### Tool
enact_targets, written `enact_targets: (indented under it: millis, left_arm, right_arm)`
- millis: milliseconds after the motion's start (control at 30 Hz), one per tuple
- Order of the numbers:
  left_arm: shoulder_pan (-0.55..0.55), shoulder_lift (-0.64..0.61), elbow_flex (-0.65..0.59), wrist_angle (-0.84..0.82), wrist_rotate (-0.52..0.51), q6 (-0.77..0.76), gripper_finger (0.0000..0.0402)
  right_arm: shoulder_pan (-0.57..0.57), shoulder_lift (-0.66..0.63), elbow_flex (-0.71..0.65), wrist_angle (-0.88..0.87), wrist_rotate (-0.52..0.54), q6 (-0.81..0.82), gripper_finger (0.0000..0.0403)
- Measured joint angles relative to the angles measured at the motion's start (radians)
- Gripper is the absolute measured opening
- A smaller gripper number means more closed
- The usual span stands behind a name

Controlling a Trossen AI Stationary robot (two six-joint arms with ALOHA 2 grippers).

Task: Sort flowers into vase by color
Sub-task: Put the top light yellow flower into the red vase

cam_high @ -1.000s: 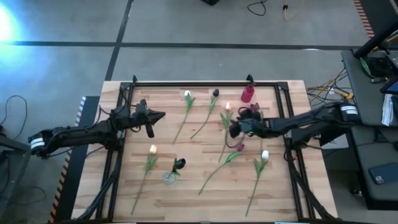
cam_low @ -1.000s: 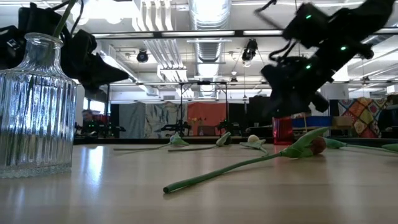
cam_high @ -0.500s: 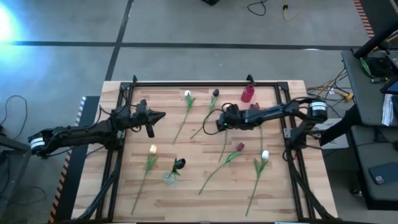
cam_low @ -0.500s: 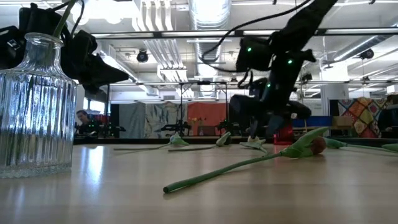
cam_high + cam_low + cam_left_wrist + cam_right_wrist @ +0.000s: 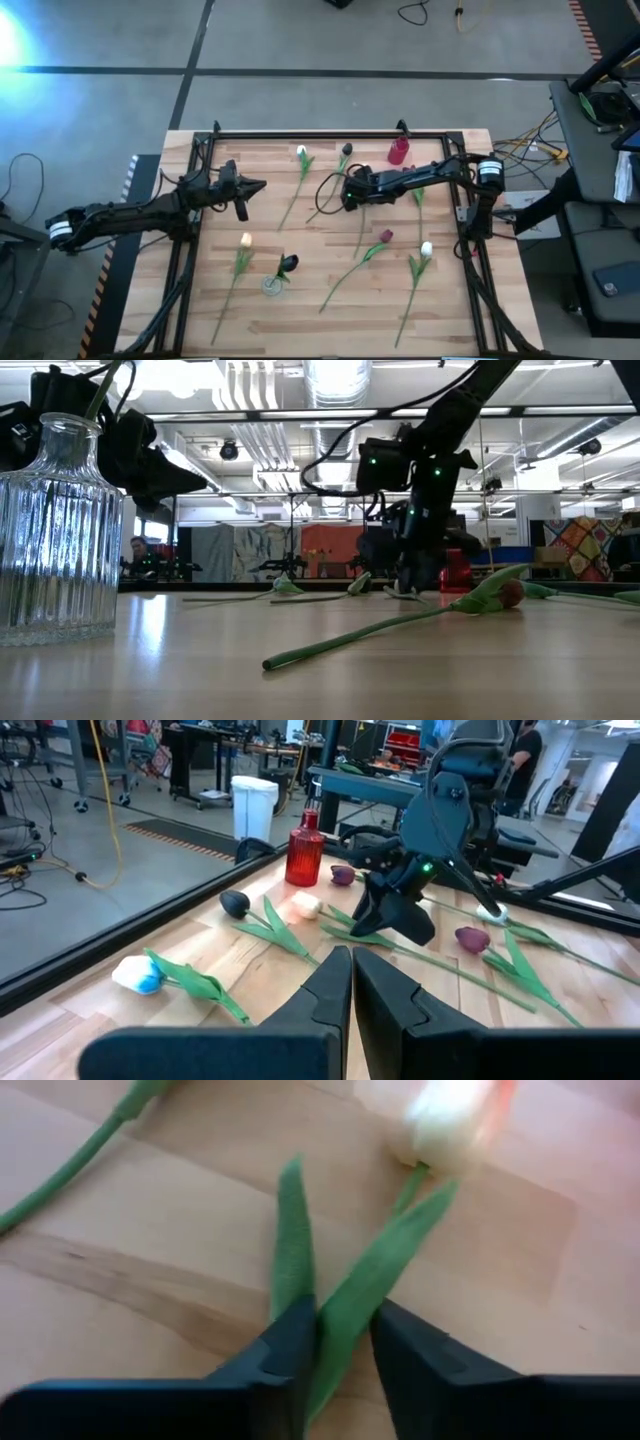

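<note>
While your right gripper [image 5: 349,192] sat low over the middle back of the table [image 5: 320,310], its two fingers [image 5: 290,1342] were pinching the green leaves of a cream tulip [image 5: 445,1125], whose pale head lay flat on the wood just past the fingertips. Your left gripper [image 5: 243,192] hung over the left side, well apart from the flowers, with its fingers [image 5: 330,988] pressed together and nothing between them. You had a clear glass vase [image 5: 272,285] near the front with one dark tulip [image 5: 289,264] standing in it. A small red vase [image 5: 399,151] stood at the back edge; you could not tell what was inside. Other tulips lay loose on the wood, like a maroon tulip [image 5: 384,237] and a white tulip [image 5: 426,248].
</note>
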Motion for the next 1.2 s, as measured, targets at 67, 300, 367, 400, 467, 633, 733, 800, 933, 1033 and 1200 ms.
enact_targets:
  millis: [67,300,367,400,467,633,733,800,933,1033,1200]
  left_arm:
    - [0.000,-0.001,0.000,0.000,0.000,0.000,0.0000]
    - [0.000,-0.002,0.000,0.005,0.000,-0.004,0.0000]
    - [0.000,-0.001,0.000,0.005,0.000,-0.004,0.0000]
    - [0.000,-0.001,0.000,0.005,0.000,-0.004,0.0000]
    - [0.000,-0.001,0.000,0.005,-0.002,-0.004,0.0000]
    - [0.000,0.001,-0.002,0.005,-0.005,-0.001,0.0000]
    - [0.000,0.002,-0.002,0.005,-0.006,0.001,0.0000]
    - [0.000,0.002,-0.002,0.005,-0.006,0.001,0.0000]
    - [0.000,0.002,-0.002,0.005,-0.008,0.007,0.0000]
    - [0.000,0.002,-0.002,0.005,-0.009,0.008,0.0000]
    - [0.000,0.004,-0.002,0.005,-0.009,0.008,0.0000]
  right_arm:
    - [0.000,-0.014,-0.003,0.001,-0.007,-0.020,0.0045]
    - [0.002,-0.140,-0.021,0.003,0.094,-0.124,0.0014]
    - [0.003,-0.196,-0.034,0.002,0.156,-0.153,0.0014]
    - [0.003,-0.229,-0.041,0.004,0.185,-0.173,0.0014]
    - [0.003,-0.296,-0.053,0.005,0.254,-0.207,0.0013]
    - [0.013,-0.464,-0.086,0.015,0.466,-0.343,0.0013]
    - [0.028,-0.557,-0.121,0.088,0.597,-0.458,0.0013]
    - [0.035,-0.610,-0.150,0.163,0.661,-0.545,0.0013]
    - [0.033,-0.689,-0.227,0.427,0.719,-0.758,0.0013]
    - [0.019,-0.718,-0.296,0.696,0.727,-0.987,0.0013]
    - [-0.014,-0.730,-0.379,1.133,0.690,-1.336,0.0012]
